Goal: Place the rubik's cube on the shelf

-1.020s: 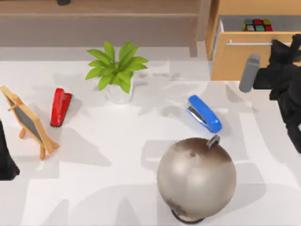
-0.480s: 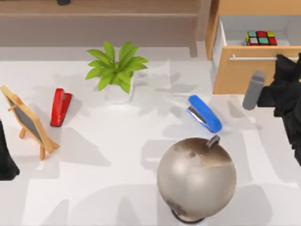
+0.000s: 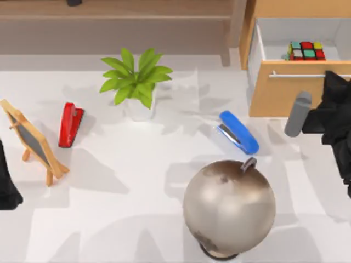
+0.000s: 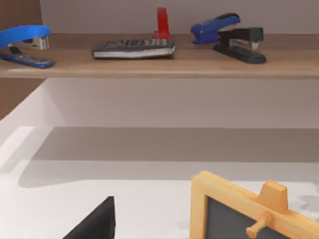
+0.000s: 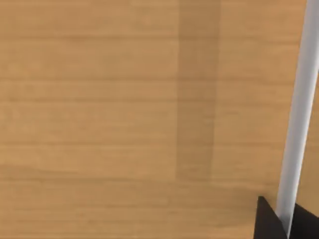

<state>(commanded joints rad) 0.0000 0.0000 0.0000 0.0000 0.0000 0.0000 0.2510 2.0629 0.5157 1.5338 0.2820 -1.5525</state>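
1. White tabletop point(image 3: 137, 219) ran beneath everything, with the shelf point(image 3: 115, 8) along the back edge and a light wooden drawer cabinet point(image 3: 299, 90) at the back right corner.
2. Taking the drawer cabinet as landmark: its drawer stood pulled out, and the rubik's cube point(image 3: 306, 50) lay inside, just behind the drawer front and its metal handle point(image 3: 307, 75).
3. To the cabinet's left sat a potted plant point(image 3: 137, 82), a red stapler point(image 3: 70, 124) and a small chalkboard easel point(image 3: 33, 141); in front of it lay a blue stapler point(image 3: 238, 131), and farther forward a globe point(image 3: 228, 207).
4. The right gripper point(image 5: 279, 221) was at the drawer front, its dark fingertips on either side of the handle bar; it probably gripped the bar, though actual contact could not be made out.
5. The left arm point(image 3: 6, 183) sat parked far to the cabinet's left, beside the easel.
6. Judged step: opening the drawer, with the cube not yet touched.
7. Next, the gripper would need to let go of the handle, rise over the drawer front, and come down on the cube.
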